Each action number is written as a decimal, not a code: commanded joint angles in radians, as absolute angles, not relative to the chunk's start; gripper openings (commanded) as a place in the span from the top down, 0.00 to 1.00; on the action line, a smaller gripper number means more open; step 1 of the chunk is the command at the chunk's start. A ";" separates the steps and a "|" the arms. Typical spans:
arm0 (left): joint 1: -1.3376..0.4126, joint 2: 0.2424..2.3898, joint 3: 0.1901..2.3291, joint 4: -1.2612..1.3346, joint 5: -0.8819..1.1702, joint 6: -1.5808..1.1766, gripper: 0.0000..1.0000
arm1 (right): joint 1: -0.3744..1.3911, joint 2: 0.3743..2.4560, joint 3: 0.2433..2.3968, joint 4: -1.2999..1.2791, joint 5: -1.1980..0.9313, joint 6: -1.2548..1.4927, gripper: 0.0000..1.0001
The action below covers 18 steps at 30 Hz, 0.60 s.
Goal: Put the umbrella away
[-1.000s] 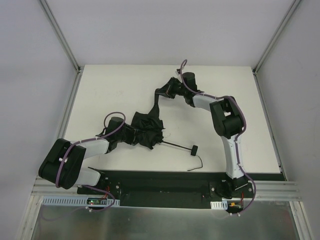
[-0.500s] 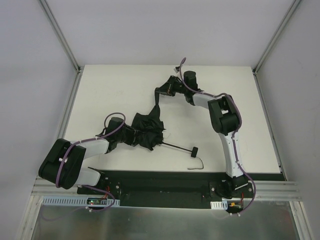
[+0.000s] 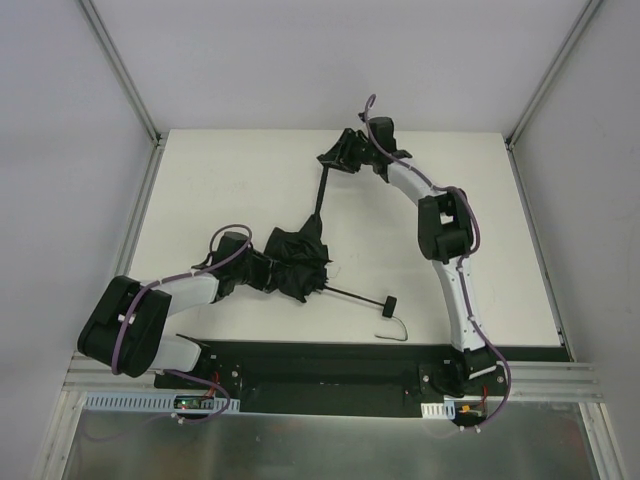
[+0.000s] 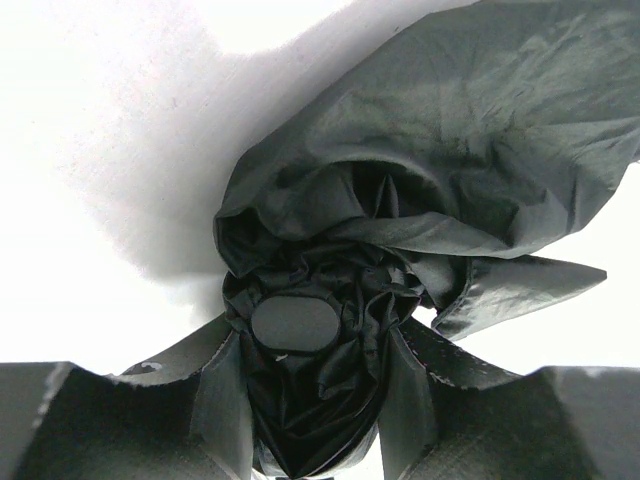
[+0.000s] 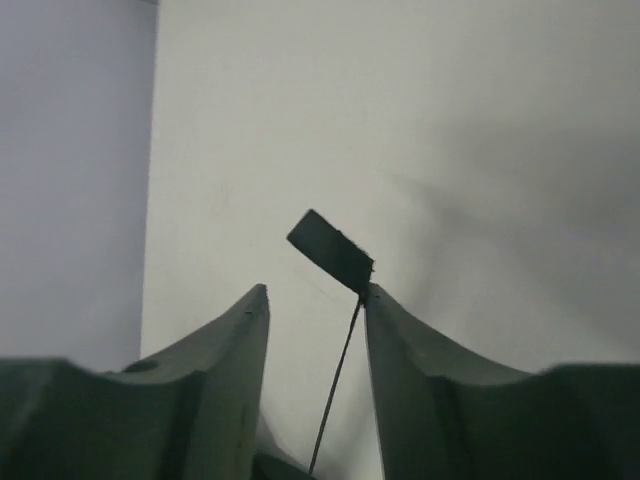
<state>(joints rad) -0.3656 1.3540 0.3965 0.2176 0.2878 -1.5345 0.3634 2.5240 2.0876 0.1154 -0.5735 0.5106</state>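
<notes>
1. Black fabric umbrella: crumpled into a loose bundle on the white counter, a little left of the middle and closer to the near edge than the far one.
2. Left gripper: reaches in from the near-left corner. In the left wrist view its fingers stand moderately apart, one on each side of a wad of the folds, which fills the gap between them. A dark oval cap sits among the folds just ahead of the fingertips.
3. Shaft: thin and black, it leaves the bundle toward the near-right and lies flat on the counter.
4. Handle: a small black knob on the end of the shaft, near the near edge. Its cord curls on the counter just beside it.
5. Strap: a narrow black band running in a straight, taut line from the bundle toward the far edge.
6. Right gripper: close to the far edge, about midway along it, at the far end of the strap. In the right wrist view a narrow gap shows between the fingers. The strap runs up through this gap edge-on and touches one fingertip, and its flat tab stands just past the tips. The fingers do not pinch the strap; it only lies against one of them.
</notes>
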 commanded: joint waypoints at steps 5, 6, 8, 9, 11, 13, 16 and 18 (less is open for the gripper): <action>-0.373 1.446 0.481 -0.138 0.314 -1.562 1.00 | 0.288 2.302 2.118 -0.538 -0.404 0.027 0.32; -0.371 1.456 0.501 -0.176 0.316 -1.560 1.00 | 0.297 2.195 2.042 -0.555 -0.391 -0.044 0.31; -0.370 1.480 0.531 -0.230 0.328 -1.554 1.00 | 0.320 2.032 1.859 -0.531 -0.350 -0.148 0.29; -0.370 1.494 0.546 -0.256 0.331 -1.552 1.00 | 0.340 1.946 1.777 -0.514 -0.354 -0.188 0.28; -0.368 1.515 0.574 -0.300 0.331 -1.545 1.00 | 0.386 1.806 1.614 -0.474 -0.376 -0.257 0.28; -0.362 1.534 0.594 -0.346 0.330 -1.532 1.00 | 0.477 1.673 1.420 -0.402 -0.397 -0.313 0.28; -0.353 1.555 0.612 -0.379 0.327 -1.520 1.00 | 0.683 1.551 1.275 -0.332 -0.368 -0.426 0.27; -0.345 1.571 0.629 -0.397 0.331 -1.505 1.00 | 0.793 1.525 1.211 -0.246 -0.345 -0.452 0.27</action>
<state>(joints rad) -0.3576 1.5055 0.6392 -0.1379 0.3485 -1.5349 0.5968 1.5749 1.3384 -0.3775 -0.3626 -0.2699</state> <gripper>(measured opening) 0.386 0.728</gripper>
